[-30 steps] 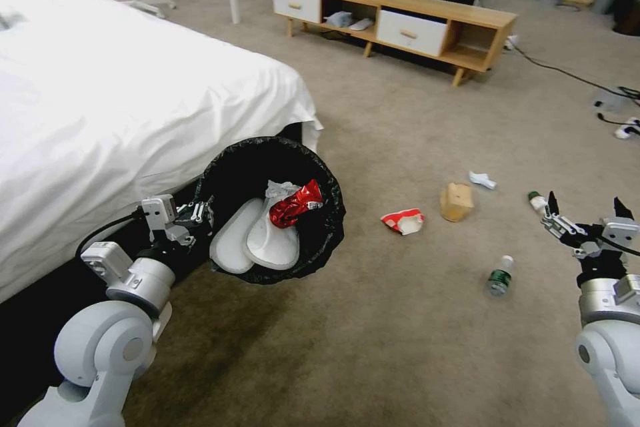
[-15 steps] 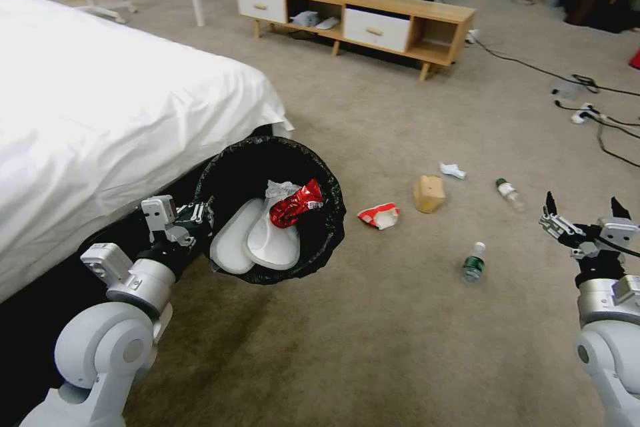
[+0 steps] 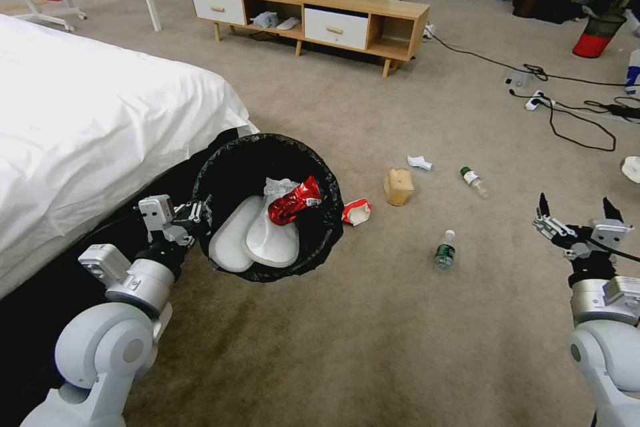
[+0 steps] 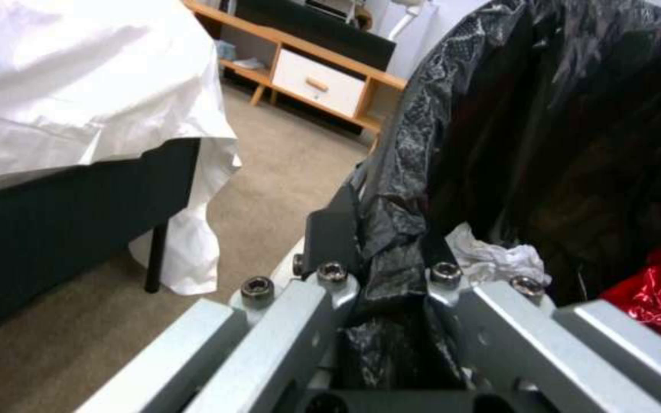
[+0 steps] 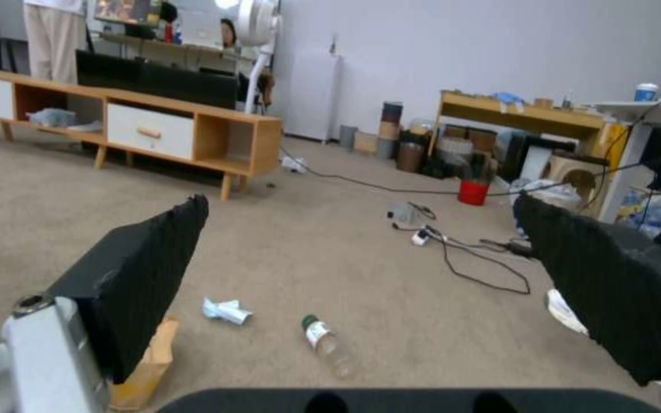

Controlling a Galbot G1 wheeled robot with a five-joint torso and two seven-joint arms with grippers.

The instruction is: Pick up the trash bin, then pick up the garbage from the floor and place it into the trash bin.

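Pale grey, rounded arm shells with silver cylindrical wrist joints. Left gripper (image 3: 197, 213): brushed-metal links fastened with hex-socket screws, black cable trailing behind. Right gripper (image 3: 577, 217): metal linkage tipped with black, textured, wedge-shaped pads (image 5: 143, 269).

The whole head view shifts left between frames: the camera turns rightward. The floor litter, including the paper cup (image 3: 356, 211) and paper bag (image 3: 398, 186), itself stays unmoved.
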